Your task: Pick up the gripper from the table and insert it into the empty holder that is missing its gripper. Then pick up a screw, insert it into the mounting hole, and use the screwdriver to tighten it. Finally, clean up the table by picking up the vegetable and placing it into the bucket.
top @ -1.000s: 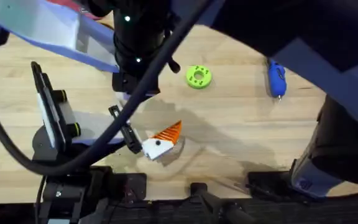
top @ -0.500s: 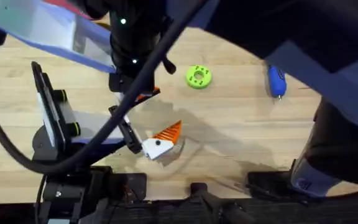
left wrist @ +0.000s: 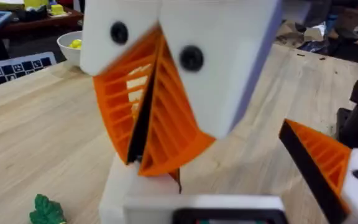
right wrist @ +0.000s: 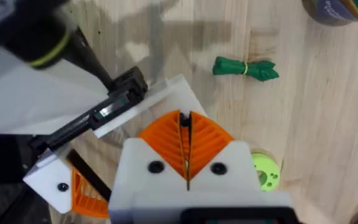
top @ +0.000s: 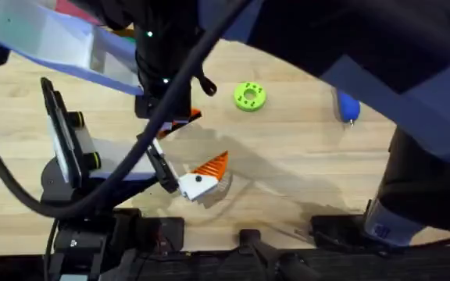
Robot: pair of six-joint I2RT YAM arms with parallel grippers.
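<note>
At the left of the pale wooden desk (top: 303,172), the left hand (left wrist: 213,163) stands open. Its 2 fingers are apart. 1 is a white blocky plastic holder (left wrist: 122,190) with the small orange ribbed plastic gripper in it. The other already carries its orange ribbed wedge.

Just above the holder hangs the right hand (right wrist: 185,124), reached across from the far side. Its 2 white fingers are closed, orange pads pressed together on a thin dark strip. I take that strip for the small dark screw. It is poised over the holder and not yet in the mounting hole.

Farther right on the desk lie a round green plastic disc (top: 249,96) and then the blue pen-shaped electric screwdriver (top: 348,105), both well clear of the hands. In the right wrist view the slim dark-green toy vegetable (right wrist: 244,68) lies near the teal-sided round bucket (right wrist: 340,9), apart from it.

Likely trouble from here:
- The gripper may sit skewed in the pinch, so it catches the holder's edge and jams or pops out onto the desk.
- A descent off to 1 side could knock the fitted wedge in the holder.
- Releasing before the screw has caught in the mounting hole would leave it loose.
</note>
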